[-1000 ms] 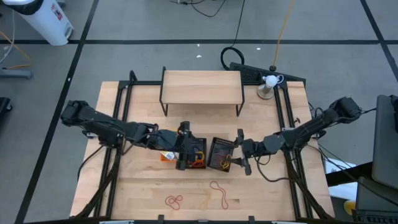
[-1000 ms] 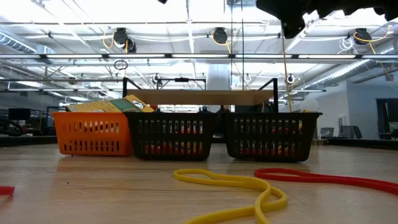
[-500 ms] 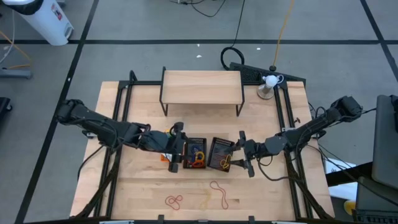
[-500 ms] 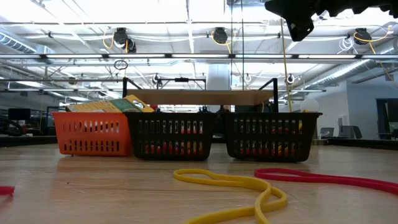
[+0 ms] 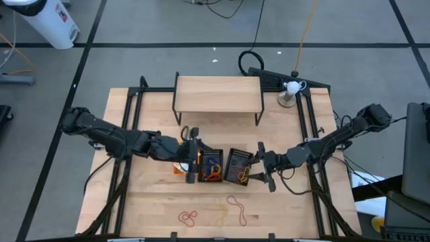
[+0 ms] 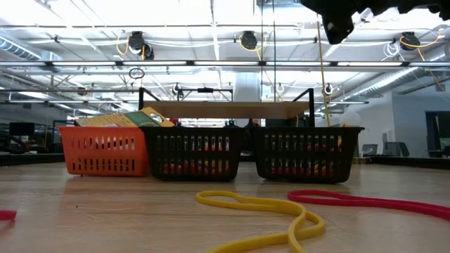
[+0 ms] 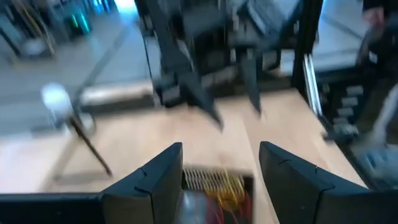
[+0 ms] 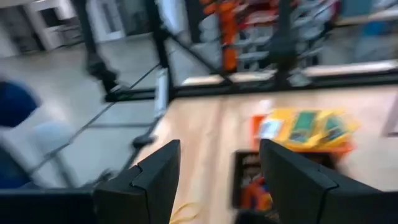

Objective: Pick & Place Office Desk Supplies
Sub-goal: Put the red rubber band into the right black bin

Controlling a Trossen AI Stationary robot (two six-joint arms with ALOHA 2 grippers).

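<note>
Three mesh bins stand in a row mid-table: an orange bin [image 5: 179, 169] holding yellow-and-green packs [image 8: 305, 127], and two black bins [image 5: 213, 166] [image 5: 238, 167] with rubber bands inside. My left gripper [image 5: 193, 155] hovers open above the orange bin and the near black bin, pointing toward the table's right edge. My right gripper [image 5: 264, 165] hovers open just right of the right black bin, facing it. A tan band [image 5: 236, 209] and a red band [image 5: 187, 216] lie loose on the table near its front edge.
A light wooden shelf [image 5: 218, 93] on black legs stands at the far side behind the bins. A white object on a stand [image 5: 291, 88] sits at the far right corner. In the low view a yellow band [image 6: 267, 206] and a red band [image 6: 365, 201] lie before the bins.
My left gripper has risen slightly, uncovering more of the left black bin; it stays open. My right gripper has rolled slightly in place. The bins and bands have not moved.
</note>
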